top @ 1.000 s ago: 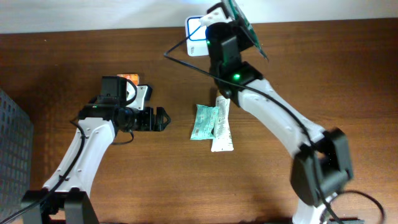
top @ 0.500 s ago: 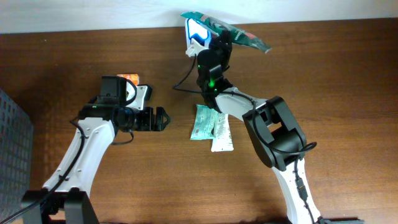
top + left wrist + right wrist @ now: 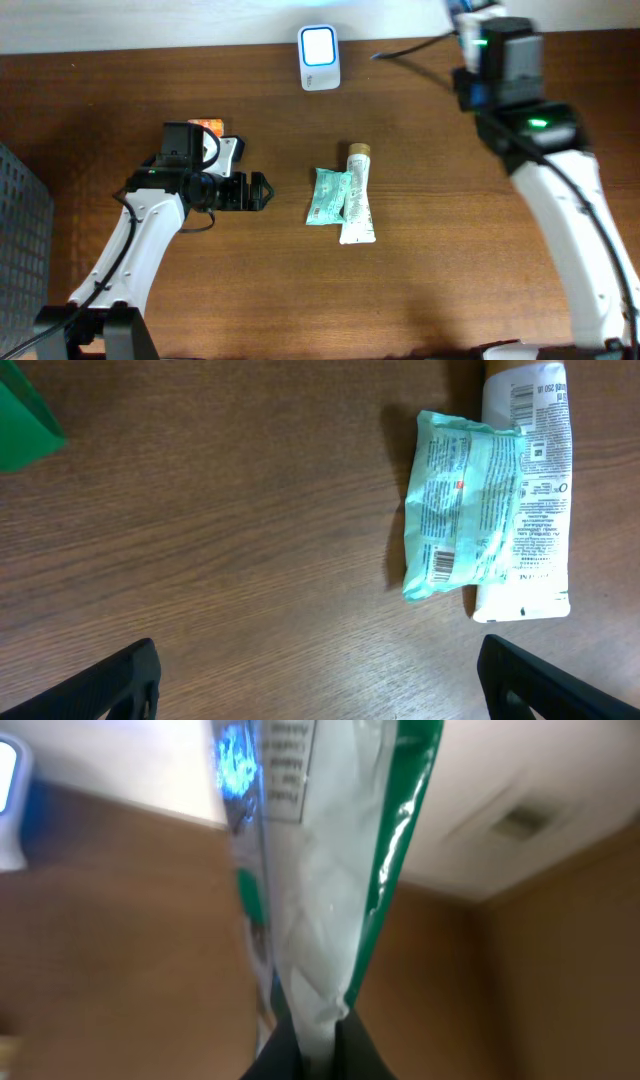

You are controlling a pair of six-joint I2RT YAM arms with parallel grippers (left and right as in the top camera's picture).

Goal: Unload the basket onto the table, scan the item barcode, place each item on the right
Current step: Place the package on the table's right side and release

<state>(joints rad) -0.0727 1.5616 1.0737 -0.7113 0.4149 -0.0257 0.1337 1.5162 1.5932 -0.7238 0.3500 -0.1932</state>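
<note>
The white scanner [image 3: 318, 45] with its lit screen stands at the table's far edge, and shows at the left edge of the right wrist view [image 3: 8, 780]. My right gripper [image 3: 318, 1038] is shut on a white and green packet [image 3: 320, 870], which stands up from the jaws with printed text at the top. From above, that gripper [image 3: 474, 22] sits at the far right of the table, well right of the scanner, and the packet is mostly cut off by the frame. My left gripper [image 3: 258, 190] is open and empty, left of a teal packet [image 3: 462, 505] and a white tube [image 3: 528, 500].
The teal packet [image 3: 327, 196] and the tube [image 3: 356, 197] lie side by side mid-table, barcode sides up. An orange item [image 3: 208, 125] sits behind the left arm. A green object [image 3: 25, 425] shows in the left wrist view's corner. A dark grid [image 3: 20, 230] borders the left edge.
The right arm has swung from over the scanner to the far right, carrying the packet away with it. The left arm and the items on the table have not moved.
</note>
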